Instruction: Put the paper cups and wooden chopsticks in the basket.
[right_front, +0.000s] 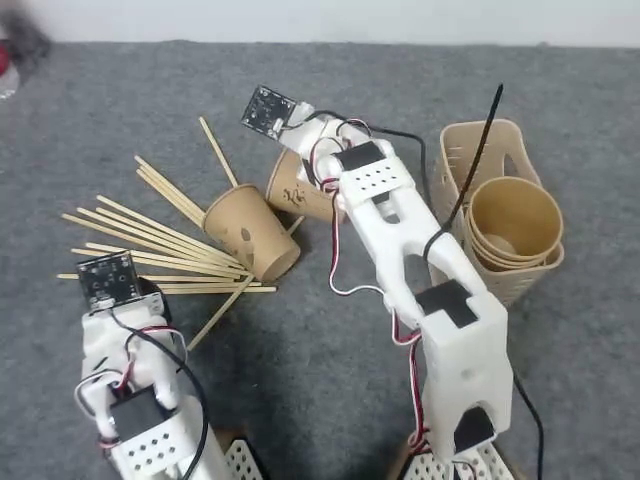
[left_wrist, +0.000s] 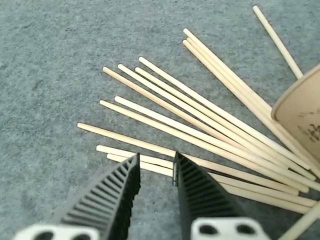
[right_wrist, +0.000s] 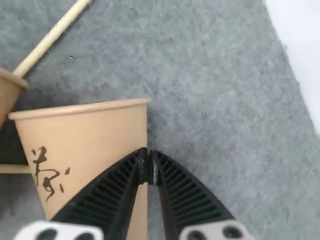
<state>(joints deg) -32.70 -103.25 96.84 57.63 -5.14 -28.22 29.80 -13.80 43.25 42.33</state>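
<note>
A grey-covered bench (right_front: 560, 380) carries two loose paper cups and a scatter of wooden chopsticks (left_wrist: 225, 135).

I count about fifteen chopsticks, though overlaps make the exact number unsure. Most lie in a fan on the left half. Their long axes run roughly left to right, with the spread ends toward the left edge, and they close together under the nearer cup. One lone chopstick (right_front: 218, 150) lies apart on the far side of the fan, slanting from the far left toward that cup. Another slanted chopstick (right_front: 222, 310) runs from the cup toward the near-left corner.

The nearer cup (right_front: 255, 240) lies on its side near the middle of the bench. Its long axis is diagonal, with the wider end toward the far left. The second cup (right_front: 290, 192) lies on its side just beyond it, with its mouth also turned to the left.

The right pincer (right_wrist: 148, 160) sits on the second cup's side wall, a little behind the rim. Its jaws are all but together at the tips, and I cannot tell whether any of the wall is pinched between them.

The left pincer (left_wrist: 155, 161) hangs over the near-left part of the bench, just above the left ends of the nearest chopsticks. Its jaws are a narrow way apart and hold nothing.

The basket (right_front: 470, 150) stands toward the right edge. A stack of cups (right_front: 515, 215) sits in its nearer end, mouths up, with about three rims showing.
</note>
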